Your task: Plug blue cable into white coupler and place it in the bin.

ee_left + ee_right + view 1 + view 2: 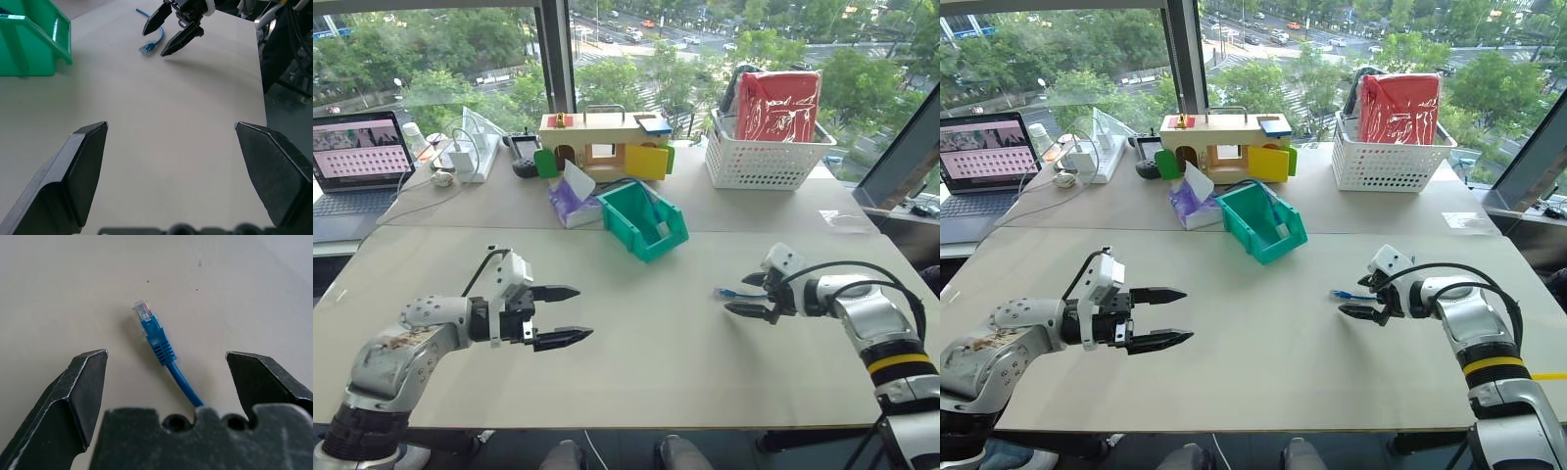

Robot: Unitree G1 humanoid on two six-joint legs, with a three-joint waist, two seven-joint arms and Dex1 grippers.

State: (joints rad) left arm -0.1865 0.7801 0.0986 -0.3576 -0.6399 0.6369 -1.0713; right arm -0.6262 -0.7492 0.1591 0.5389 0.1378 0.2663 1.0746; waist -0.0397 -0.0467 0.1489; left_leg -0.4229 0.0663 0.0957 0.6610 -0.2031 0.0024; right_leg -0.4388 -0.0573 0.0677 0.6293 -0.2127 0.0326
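The blue cable [159, 340] lies on the pale table at the right, its clear plug end pointing away from my wrist. My right gripper [741, 295] is open and low over the table, one finger on either side of the cable [151, 41] without touching it. At the left, my left gripper [583, 312] hovers open above bare table with nothing between its fingers, pointing toward the right gripper [154, 43]. The teal-green bin [641, 223] stands at the table's middle back. A small white piece [663, 229] lies inside it; I cannot tell whether it is the white coupler.
A white lattice basket [764, 157] with a red bag stands at the back right. A wooden toy house [604, 145] and a purple tissue pack [570, 201] are behind the bin. A laptop [357, 157] and white cords sit at the far left.
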